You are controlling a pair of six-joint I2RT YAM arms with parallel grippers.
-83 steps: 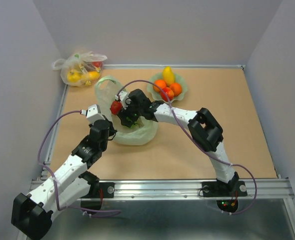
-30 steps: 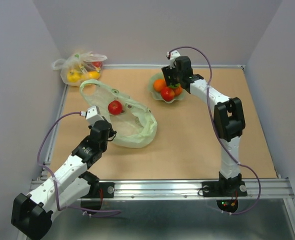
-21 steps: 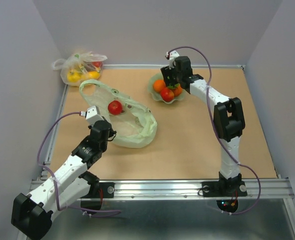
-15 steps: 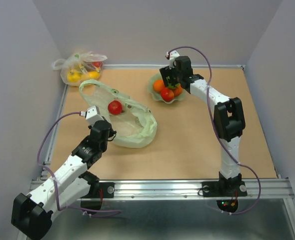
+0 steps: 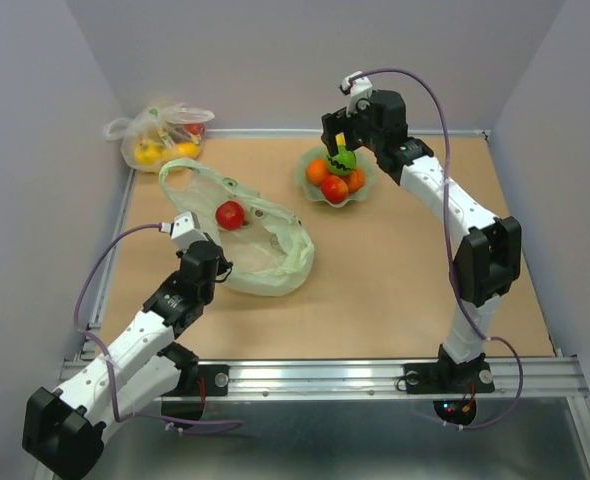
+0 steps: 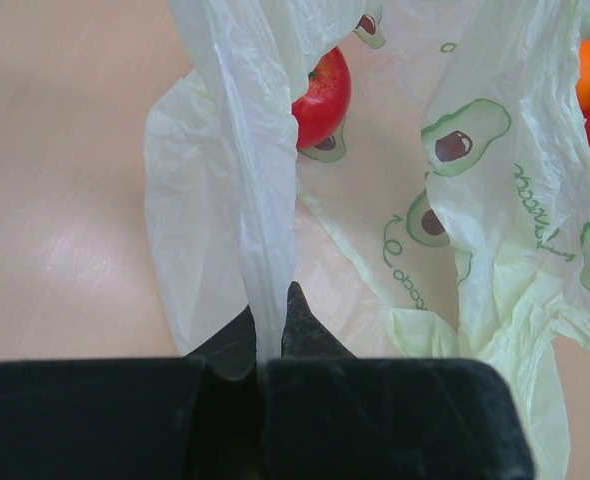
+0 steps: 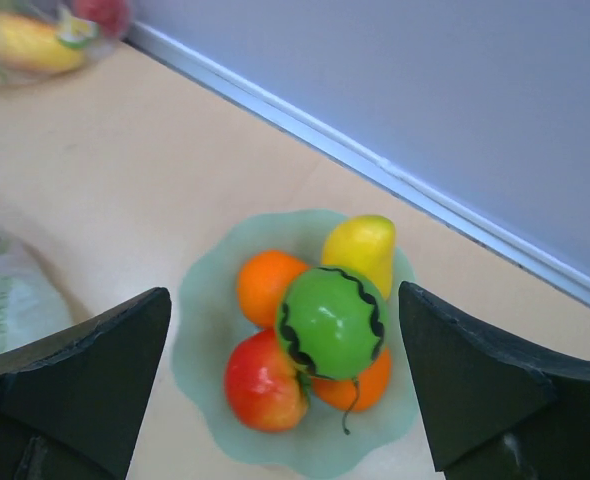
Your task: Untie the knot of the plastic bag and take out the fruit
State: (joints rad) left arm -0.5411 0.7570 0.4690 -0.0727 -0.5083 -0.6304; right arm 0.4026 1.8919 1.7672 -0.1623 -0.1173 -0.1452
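Pinched bag (image 6: 225, 200) film in the shut left gripper (image 6: 270, 340), with one red fruit (image 5: 231, 214) on the bag. Hung the right gripper (image 5: 343, 132) wide open, empty, above the bowl (image 5: 361, 192). Likely needed next: firm pinch, top-down grasp of that fruit.

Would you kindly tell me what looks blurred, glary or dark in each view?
Right wrist: the clear bag in the corner is blurred, the fruit sharp. Left wrist: soft glare on the table; the left tool is a dark, featureless mass. Top external: even light, faint shadows.
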